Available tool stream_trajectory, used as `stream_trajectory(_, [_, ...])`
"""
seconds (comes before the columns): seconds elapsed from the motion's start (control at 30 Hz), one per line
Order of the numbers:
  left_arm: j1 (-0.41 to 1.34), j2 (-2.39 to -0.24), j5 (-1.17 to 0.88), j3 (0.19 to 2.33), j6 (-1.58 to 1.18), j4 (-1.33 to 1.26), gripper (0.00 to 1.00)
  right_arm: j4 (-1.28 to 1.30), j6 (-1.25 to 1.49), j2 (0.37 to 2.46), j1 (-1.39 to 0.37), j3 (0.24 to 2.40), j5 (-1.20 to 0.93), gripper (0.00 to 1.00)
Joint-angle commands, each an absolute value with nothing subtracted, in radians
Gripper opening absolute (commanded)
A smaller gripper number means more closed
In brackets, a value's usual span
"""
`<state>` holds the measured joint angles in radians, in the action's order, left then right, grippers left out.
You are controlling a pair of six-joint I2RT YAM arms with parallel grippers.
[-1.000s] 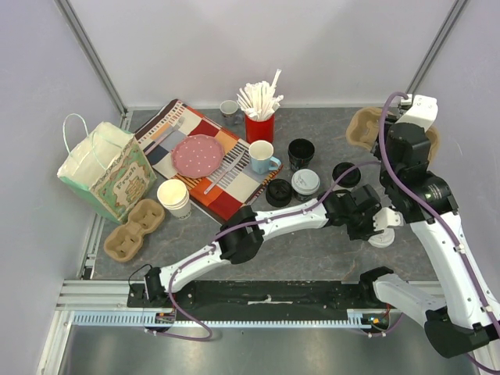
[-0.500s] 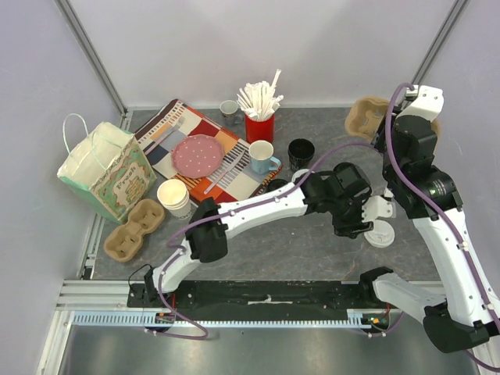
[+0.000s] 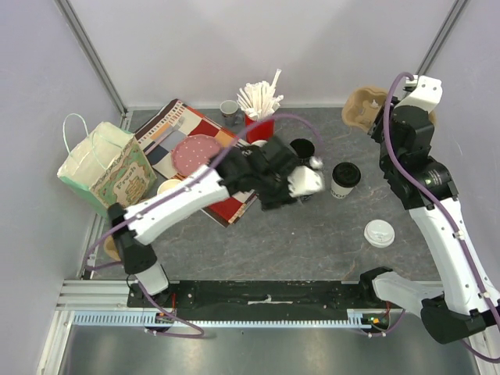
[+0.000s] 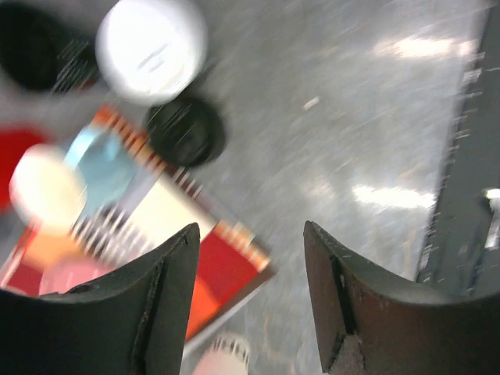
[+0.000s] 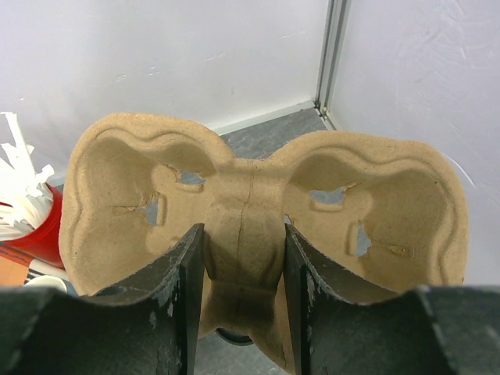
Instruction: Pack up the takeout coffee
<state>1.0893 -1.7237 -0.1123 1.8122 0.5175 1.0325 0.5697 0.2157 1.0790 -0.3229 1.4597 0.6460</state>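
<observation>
Right wrist: my right pincer [image 5: 242, 234] grasps the brown pulp two-cup carrier [image 5: 125, 195]; left pincer [image 4: 250, 234] released, open grey bench [image 4: 351, 117] ahead.

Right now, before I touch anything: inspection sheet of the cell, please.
Surface: grey table, crowded at the back.
Job's things: white-lidded cup and black-lidded cup stand on the table; cardboard carrier is held up at far right.
Clutter: paper bag, placemat, pink plate, light blue mug, straws, loose white lid, loose black lid.
Grippers: left gripper open, empty, over the placemat's corner; right gripper shut on the carrier's middle.
Cables: purple cable along each arm, no snag seen.
Surroundings: white walls, metal posts; nothing else seen.
</observation>
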Motion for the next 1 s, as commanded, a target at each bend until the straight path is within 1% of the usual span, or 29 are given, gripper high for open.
stream_trajectory(0.0, [0.887, -1.542, 0.066, 1.848, 0.482, 1.181, 0.64, 0.488, 0.235, 1.101, -0.322, 1.470, 0.603, 0.10])
stream_trajectory(0.03, [0.841, -1.523, 0.080, 1.865, 0.473, 1.224, 0.66, 0.483, 0.236, 1.106, -0.322, 1.467, 0.585, 0.10])
stream_trajectory(0.07, [0.746, -1.500, 0.145, 1.861, 0.453, 1.229, 0.67, 0.479, 0.236, 1.120, -0.322, 1.465, 0.580, 0.09])
stream_trajectory(0.1, [0.698, -1.468, 0.178, 1.850, 0.448, 1.230, 0.67, 0.476, 0.236, 1.124, -0.322, 1.462, 0.571, 0.10])
stream_trajectory(0.13, [0.649, -1.407, 0.196, 1.815, 0.451, 1.227, 0.70, 0.472, 0.236, 1.137, -0.322, 1.459, 0.557, 0.10])
stream_trajectory(0.17, [0.541, -1.372, 0.216, 1.795, 0.453, 1.224, 0.71, 0.468, 0.235, 1.141, -0.322, 1.460, 0.551, 0.09])
stream_trajectory(0.23, [0.416, -1.301, 0.222, 1.749, 0.469, 1.216, 0.73, 0.463, 0.232, 1.155, -0.322, 1.460, 0.535, 0.10])
stream_trajectory(0.27, [0.288, -1.281, 0.215, 1.735, 0.479, 1.203, 0.74, 0.459, 0.232, 1.160, -0.322, 1.462, 0.531, 0.10])
stream_trajectory(0.3, [0.226, -1.267, 0.218, 1.721, 0.488, 1.190, 0.74, 0.457, 0.229, 1.164, -0.322, 1.460, 0.526, 0.10])
stream_trajectory(0.37, [0.081, -1.226, 0.274, 1.666, 0.514, 1.152, 0.75, 0.453, 0.227, 1.173, -0.322, 1.460, 0.519, 0.10])
stream_trajectory(0.43, [0.005, -1.207, 0.293, 1.634, 0.532, 1.123, 0.76, 0.451, 0.219, 1.186, -0.322, 1.459, 0.512, 0.09])
stream_trajectory(0.47, [-0.080, -1.194, 0.263, 1.629, 0.537, 1.118, 0.76, 0.451, 0.218, 1.187, -0.322, 1.459, 0.508, 0.10])
stream_trajectory(0.57, [-0.190, -1.192, 0.184, 1.611, 0.568, 1.123, 0.77, 0.449, 0.203, 1.196, -0.322, 1.457, 0.505, 0.09])
stream_trajectory(0.63, [-0.225, -1.207, 0.169, 1.597, 0.574, 1.114, 0.77, 0.449, 0.193, 1.201, -0.322, 1.459, 0.508, 0.09])
stream_trajectory(0.83, [-0.250, -1.279, 0.153, 1.589, 0.597, 1.045, 0.77, 0.472, 0.179, 1.218, -0.322, 1.485, 0.509, 0.09])
stream_trajectory(0.97, [-0.258, -1.333, 0.129, 1.585, 0.630, 1.031, 0.74, 0.492, 0.178, 1.220, -0.322, 1.493, 0.528, 0.09])
